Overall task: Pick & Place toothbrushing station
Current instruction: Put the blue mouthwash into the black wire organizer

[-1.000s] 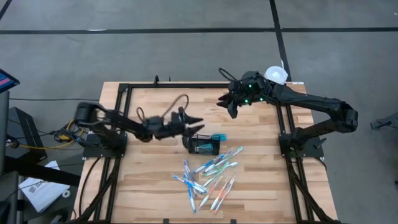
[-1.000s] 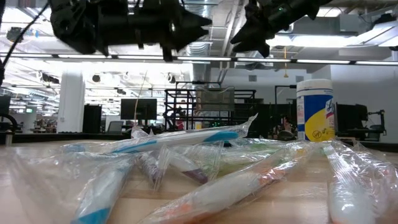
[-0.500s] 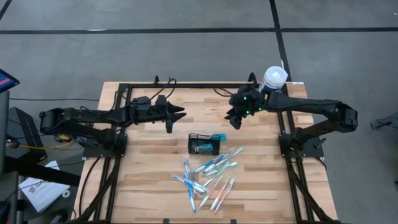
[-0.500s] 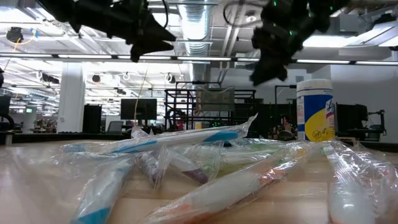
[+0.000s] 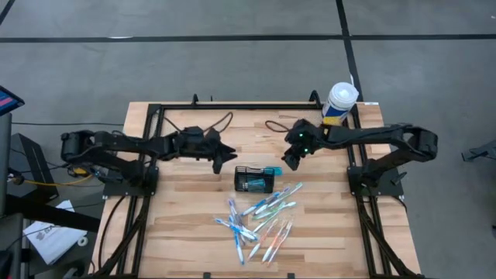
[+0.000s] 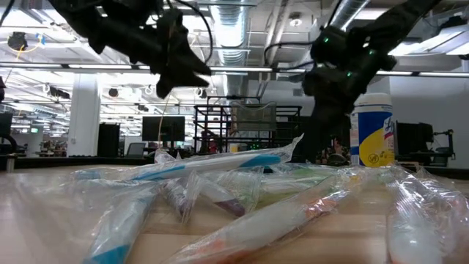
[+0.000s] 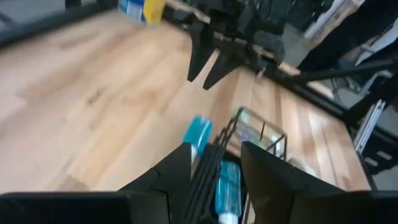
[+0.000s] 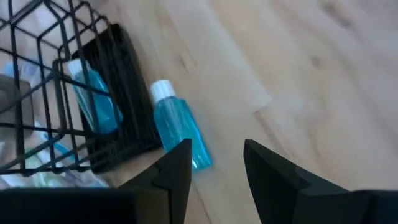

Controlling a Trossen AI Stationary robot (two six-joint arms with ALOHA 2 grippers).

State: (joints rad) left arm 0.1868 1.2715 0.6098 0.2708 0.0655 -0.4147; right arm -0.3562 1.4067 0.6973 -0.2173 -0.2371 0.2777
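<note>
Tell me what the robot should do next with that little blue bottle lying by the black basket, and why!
Probably lower the right end effector onto the small blue bottle. Its fingers stand open with nothing between them, and the bottle lies flat on the table, just outside the black wire caddy, right ahead of it. The left end effector hovers empty on the caddy's other side.

Grey concrete floor [image 5: 232, 62] with dark seam lines surrounds the light wooden table [image 5: 186, 225]. Behind it: bright ceiling strip lights [image 6: 88, 67], silver ceiling ducts [image 6: 242, 33], black metal racks [image 6: 220, 125].
</note>
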